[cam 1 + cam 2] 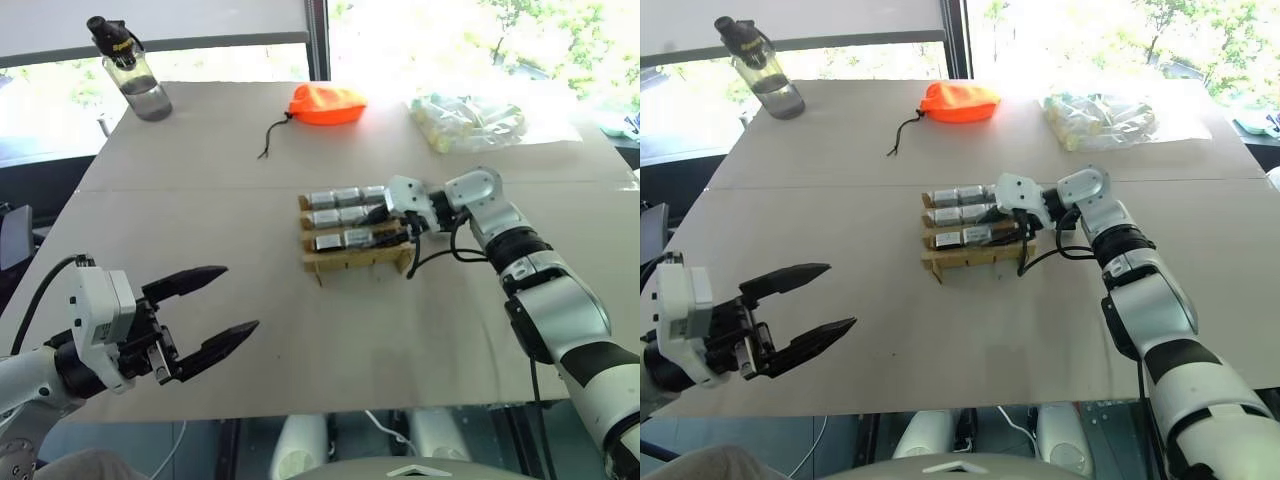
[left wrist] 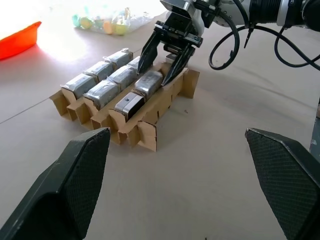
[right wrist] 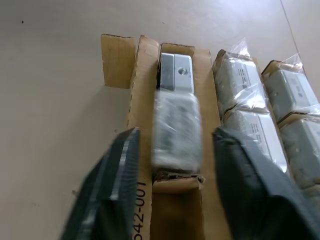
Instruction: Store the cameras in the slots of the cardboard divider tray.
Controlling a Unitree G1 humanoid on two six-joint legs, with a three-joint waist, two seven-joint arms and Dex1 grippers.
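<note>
Straddling the nearest row of the cardboard divider tray (image 1: 352,258), the right gripper (image 2: 164,64) has its two black fingers parted, one on either side of a plastic-wrapped camera (image 3: 176,131) that sits in its slot, and neither finger visibly touches it, so the grip reads as released. Just beyond that one in the same row lies an unwrapped camera (image 3: 176,72), bare silver metal, at the tray's end. Alongside, the other two rows are packed with more wrapped cameras (image 1: 345,195), each seated in its own slot. Out to the robot's left, well apart from the tray, the left gripper (image 1: 225,300) hangs above the table (image 1: 200,180) with its jaws spread wide and nothing between them. Farther back on the table sit an orange pouch (image 1: 326,103) with a dark cord, a clear bag (image 1: 468,120) of pale items, and a water bottle (image 1: 133,72) near the far left corner.
</note>
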